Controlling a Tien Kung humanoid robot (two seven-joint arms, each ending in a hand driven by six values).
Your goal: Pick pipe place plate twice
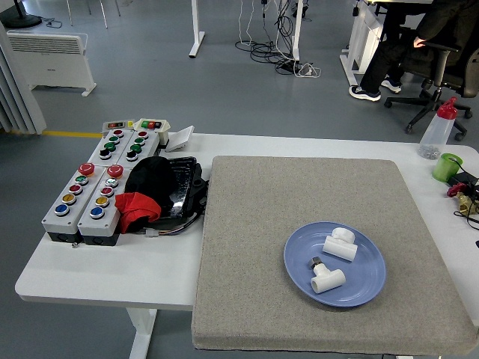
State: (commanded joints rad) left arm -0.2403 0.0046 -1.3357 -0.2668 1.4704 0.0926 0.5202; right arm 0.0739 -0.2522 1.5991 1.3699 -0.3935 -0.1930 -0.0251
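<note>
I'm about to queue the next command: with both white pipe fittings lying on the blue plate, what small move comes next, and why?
Probably none beyond keeping both arms back. Both white pipe fittings, the far one and the near one, already lie inside the blue plate on the grey mat, and neither hand shows in the head view. No fitting is visible elsewhere, so the two placements look done.

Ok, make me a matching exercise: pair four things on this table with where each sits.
Things:
1. round blue plate
2. clear squeeze bottle with red cap
3. small green cup
4. grey push-button boxes

Places:
A. far right corner
B. table's left side
C. on the grey felt mat, holding two white pipe fittings
D. right edge, nearer than the bottle

Pairs: 1-C, 2-A, 3-D, 4-B
</note>
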